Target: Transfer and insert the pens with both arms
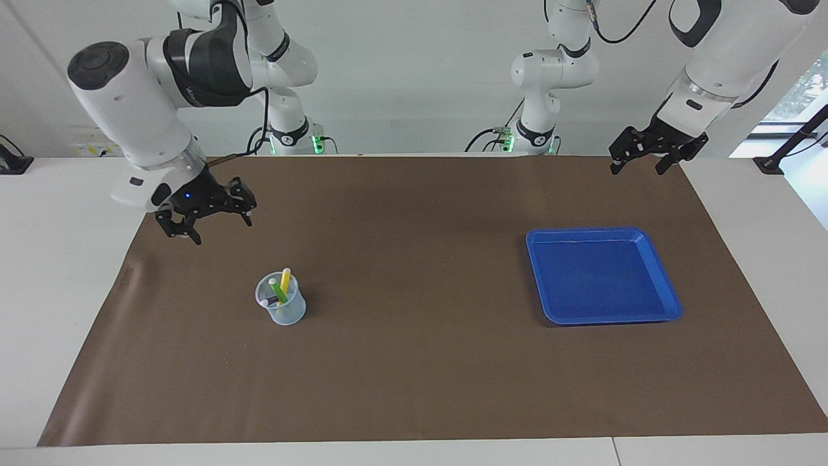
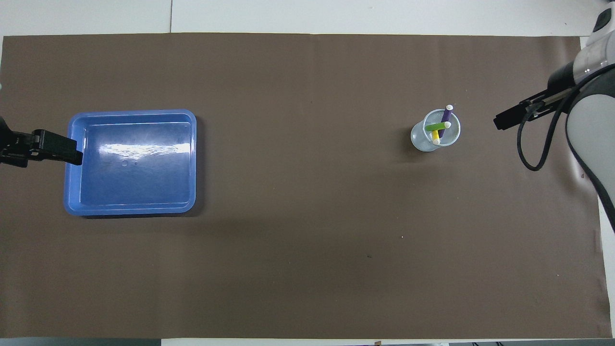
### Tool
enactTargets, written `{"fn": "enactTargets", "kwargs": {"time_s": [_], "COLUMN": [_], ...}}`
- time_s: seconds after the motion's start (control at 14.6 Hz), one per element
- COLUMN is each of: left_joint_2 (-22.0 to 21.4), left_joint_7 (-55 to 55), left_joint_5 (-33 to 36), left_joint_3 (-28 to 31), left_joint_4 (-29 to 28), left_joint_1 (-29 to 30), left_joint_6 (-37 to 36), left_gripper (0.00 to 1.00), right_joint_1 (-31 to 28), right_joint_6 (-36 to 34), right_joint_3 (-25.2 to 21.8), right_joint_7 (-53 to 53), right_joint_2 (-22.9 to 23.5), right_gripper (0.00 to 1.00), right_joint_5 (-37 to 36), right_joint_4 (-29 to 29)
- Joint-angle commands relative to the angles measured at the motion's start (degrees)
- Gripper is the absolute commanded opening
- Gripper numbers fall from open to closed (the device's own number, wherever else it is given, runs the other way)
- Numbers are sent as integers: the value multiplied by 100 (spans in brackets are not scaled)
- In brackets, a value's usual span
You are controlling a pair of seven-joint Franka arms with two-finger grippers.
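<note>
Three pens stand tilted in a clear cup [image 1: 288,312] on the brown mat, toward the right arm's end: a yellow pen [image 1: 284,277], a light green pen [image 1: 279,291] and a purple pen [image 2: 447,114]. The cup also shows in the overhead view [image 2: 423,139]. My right gripper [image 1: 217,228] is open and empty, raised over the mat beside the cup and apart from it. My left gripper [image 1: 639,169] is open and empty, raised over the mat's edge at the left arm's end. A blue tray [image 1: 601,278] holds nothing.
The brown mat [image 1: 414,362] covers most of the white table. My two white arms with green-lit bases [image 1: 284,136] [image 1: 537,129] stand at the robots' edge. A black clamp stand [image 1: 786,152] is at the left arm's end.
</note>
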Motion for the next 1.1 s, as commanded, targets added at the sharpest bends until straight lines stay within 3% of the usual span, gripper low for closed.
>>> {"fn": "enactTargets", "kwargs": {"time_s": [0.0, 0.14, 0.34, 0.55, 0.69, 1.03], "left_joint_2": [-173, -173, -156, -112, -103, -129], "left_joint_7": [31, 39, 22, 65, 118, 329], "left_joint_5": [48, 22, 12, 91, 144, 206], "left_joint_3": [44, 52, 61, 61, 61, 61], "left_joint_4": [-174, -174, -139, -77, -77, -121], "left_joint_1": [-40, -14, -58, -58, -67, -67], "left_joint_6": [-43, -78, -157, -175, -158, -131], "left_gripper": [100, 100, 100, 100, 100, 100], "right_joint_1": [-38, -38, -362, 206, 243, 261], "right_joint_6": [-615, -1011, -1014, -785, -749, -793], "right_joint_3": [69, 60, 34, -439, -730, -819], "right_joint_7": [264, 273, 290, 273, 342, 720], "right_joint_2": [-327, -574, -689, -803, -987, -1146], "right_gripper": [100, 100, 100, 100, 100, 100], "right_joint_5": [-224, -233, -163, -206, -189, -163], "right_joint_4": [264, 212, 71, -34, -438, -641]}}
